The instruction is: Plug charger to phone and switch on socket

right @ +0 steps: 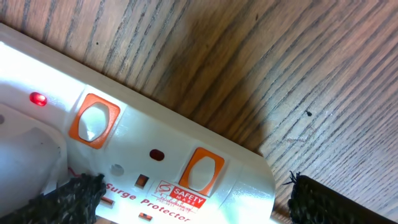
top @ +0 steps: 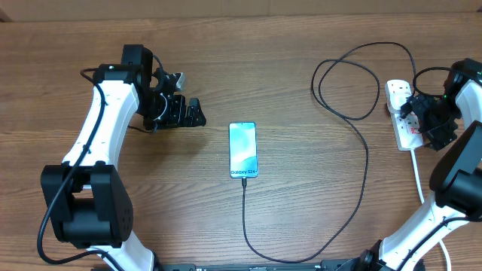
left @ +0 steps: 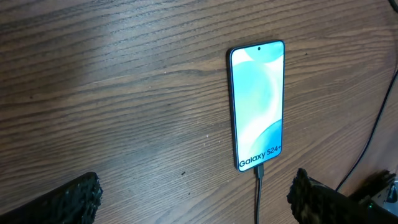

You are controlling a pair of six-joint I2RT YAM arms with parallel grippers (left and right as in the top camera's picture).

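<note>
The phone (top: 242,149) lies face up mid-table, its blue screen reading "Galaxy S24+". The charger's thin black cable (top: 366,158) is plugged into the phone's near edge. It runs down, round to the right and loops up to the socket (top: 407,135), a white power strip. The left wrist view shows the phone (left: 258,102) with the connector (left: 259,176) in it. My left gripper (top: 188,113) is open and empty, left of the phone. My right gripper (top: 419,114) is open over the strip. In the right wrist view its fingers (right: 186,208) straddle the strip (right: 249,180); one red light (right: 38,98) is lit.
The strip has two orange-framed switches (right: 93,119) (right: 200,169); the light (right: 157,155) by the second is dark. The strip's thick white cord (top: 416,173) runs toward the table's front right. The black cable forms a wide loop (top: 346,83) at the back right.
</note>
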